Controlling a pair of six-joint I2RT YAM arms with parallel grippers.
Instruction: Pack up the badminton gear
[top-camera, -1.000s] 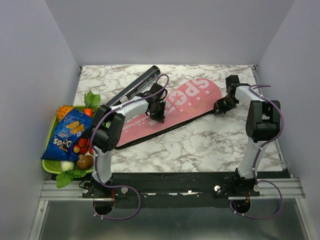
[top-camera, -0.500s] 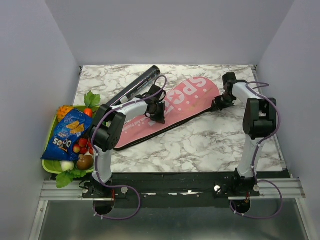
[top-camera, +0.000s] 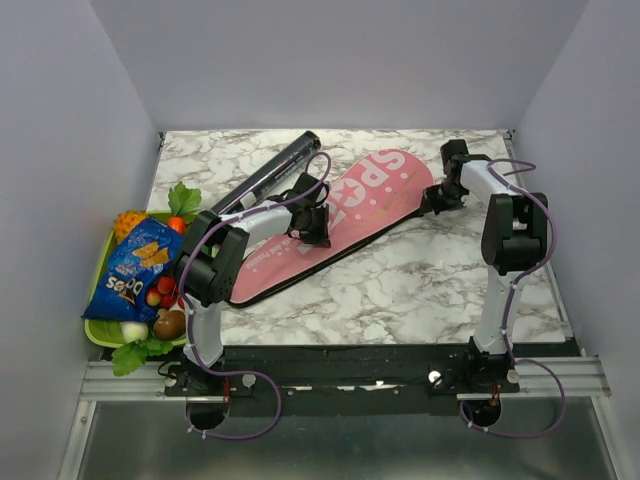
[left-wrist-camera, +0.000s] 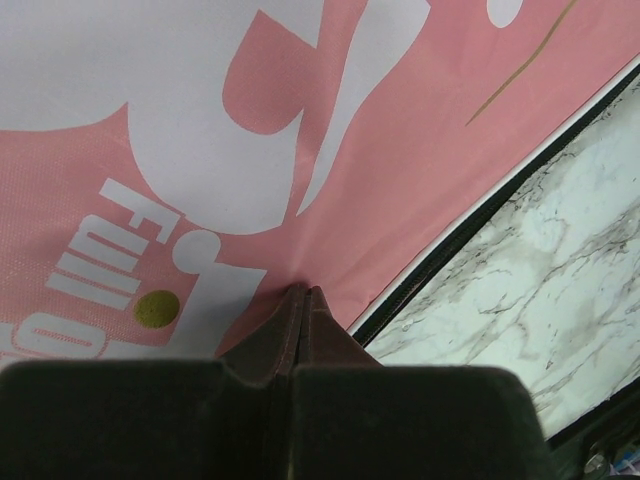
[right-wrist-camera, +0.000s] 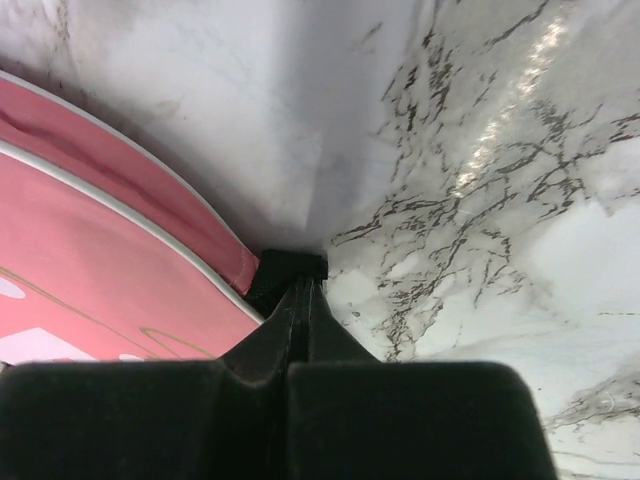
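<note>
The pink racket-shaped bag lettered "SPORT" lies slantwise across the marble table. My left gripper rests on its middle; in the left wrist view it is shut, pinching a fold of the pink fabric. At the bag's wide right end, my right gripper is shut too. The right wrist view shows it clamped on a small black tab at the bag's rim. A long black tube lies behind the bag at the back left, touched by neither gripper.
A green tray of toy fruit sits at the left edge, with a blue snack packet lying on it. Grey walls close in the table on three sides. Bare marble spreads in front of the bag.
My right gripper has shut on the black tab and moved back and left. The bag's wide end swung toward the back with it. The left gripper has stayed pinched on the bag.
</note>
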